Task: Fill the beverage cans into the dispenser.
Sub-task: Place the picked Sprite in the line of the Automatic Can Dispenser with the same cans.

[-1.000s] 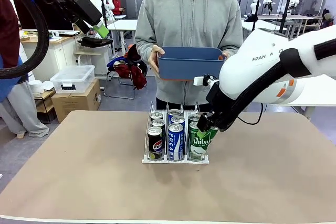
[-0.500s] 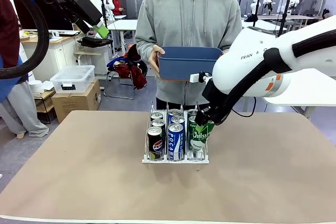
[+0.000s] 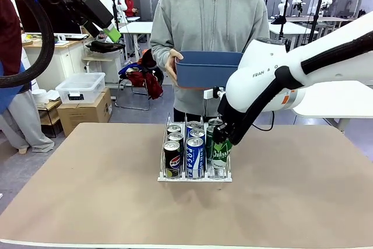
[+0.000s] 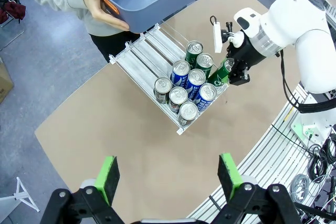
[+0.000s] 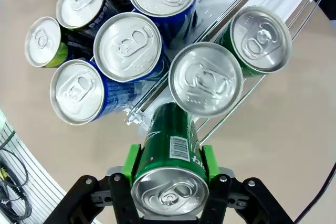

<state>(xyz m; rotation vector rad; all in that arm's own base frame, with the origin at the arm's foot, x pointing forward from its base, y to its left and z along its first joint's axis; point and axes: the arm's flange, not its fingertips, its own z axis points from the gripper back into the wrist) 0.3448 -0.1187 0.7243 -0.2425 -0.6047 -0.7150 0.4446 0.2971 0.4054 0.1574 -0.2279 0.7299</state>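
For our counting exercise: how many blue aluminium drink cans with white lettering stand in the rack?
3, all in the clear-railed dispenser's middle lane: front can, second can, rear can. None seems hidden.

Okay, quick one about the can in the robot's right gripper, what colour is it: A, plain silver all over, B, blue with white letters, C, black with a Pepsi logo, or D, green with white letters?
D: the right gripper is shut on a green can with white lettering, held at the near end of the dispenser's right lane.
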